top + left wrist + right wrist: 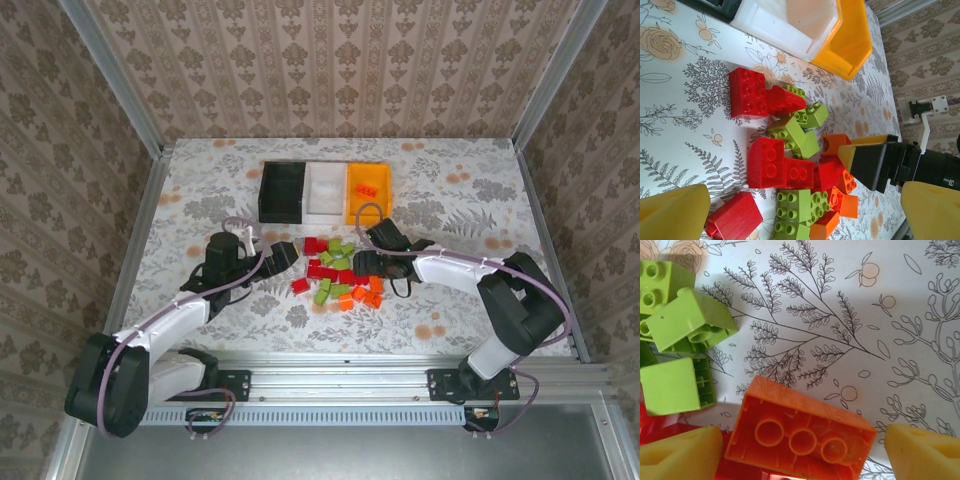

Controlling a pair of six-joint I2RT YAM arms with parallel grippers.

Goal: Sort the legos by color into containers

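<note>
The legos (337,270) lie in a mixed pile of red, lime green and orange at mid table. Behind them stand the containers: black (283,193), white (327,193) and orange-yellow (352,200), the last holding an orange brick (367,189). My right gripper (361,264) is down at the pile's right side. It stands open around an upturned orange brick (800,437), with a narrow gap by the right finger (925,450). My left gripper (284,254) hangs wide open at the pile's left edge, above red (772,162) and green (795,205) bricks.
Metal rails and patterned walls close in the flowered table (200,200) on three sides. In the left wrist view the right gripper's black and yellow finger (867,162) sits against the pile. The white bin (790,20) and the orange-yellow bin (850,40) lie beyond the pile.
</note>
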